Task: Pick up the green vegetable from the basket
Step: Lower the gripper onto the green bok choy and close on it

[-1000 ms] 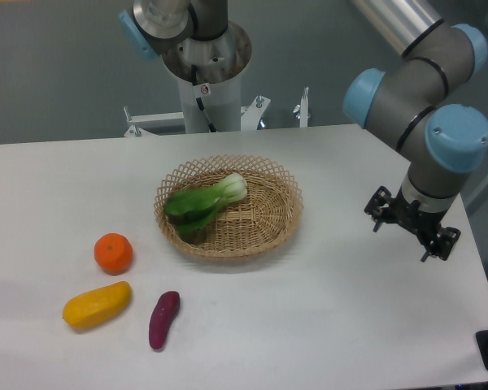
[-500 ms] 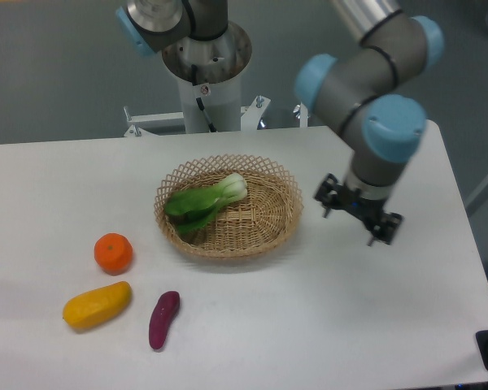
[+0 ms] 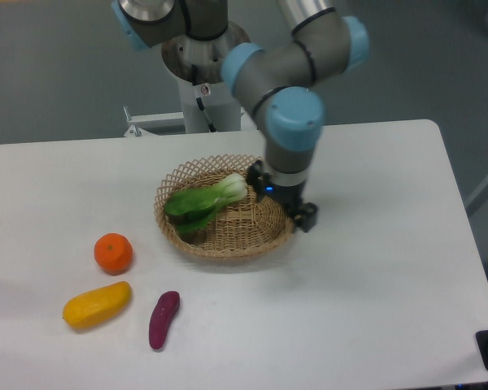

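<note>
Nearest, at the lower left of the frame, a purple sweet potato (image 3: 163,319) and a yellow oblong fruit (image 3: 97,305) are lying on the white counter (image 3: 374,309), with an orange (image 3: 114,253) just above them. Mid-frame, the basket (image 3: 264,230) is holding the green vegetable (image 3: 205,202), leaves pointing lower left, pale stalk upper right. At the basket's right rim the hand (image 3: 283,200) is hanging just beside the stalk; whether its fingers are apart or together I cannot tell
</note>
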`<state>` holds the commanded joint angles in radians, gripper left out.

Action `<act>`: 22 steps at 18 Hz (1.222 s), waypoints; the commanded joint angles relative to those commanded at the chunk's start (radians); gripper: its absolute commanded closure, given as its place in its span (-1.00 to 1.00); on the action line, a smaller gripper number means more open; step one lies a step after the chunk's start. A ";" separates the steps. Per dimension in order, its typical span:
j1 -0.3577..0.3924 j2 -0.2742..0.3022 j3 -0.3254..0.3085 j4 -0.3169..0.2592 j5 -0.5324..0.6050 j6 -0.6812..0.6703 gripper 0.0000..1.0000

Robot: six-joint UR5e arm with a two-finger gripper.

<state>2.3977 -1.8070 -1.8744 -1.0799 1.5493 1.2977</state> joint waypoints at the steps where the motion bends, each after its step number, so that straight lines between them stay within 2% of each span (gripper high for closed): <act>1: -0.014 -0.002 -0.009 -0.002 0.000 0.000 -1.00; 8: -0.026 0.000 -0.083 0.001 -0.008 0.011 -1.00; 20: -0.063 -0.012 -0.150 0.008 0.000 -0.002 -1.00; 21: -0.063 -0.012 -0.153 0.008 0.000 -0.003 -0.89; 22: -0.063 -0.012 -0.155 0.008 0.000 -0.003 -0.68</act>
<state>2.3347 -1.8193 -2.0294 -1.0723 1.5493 1.2947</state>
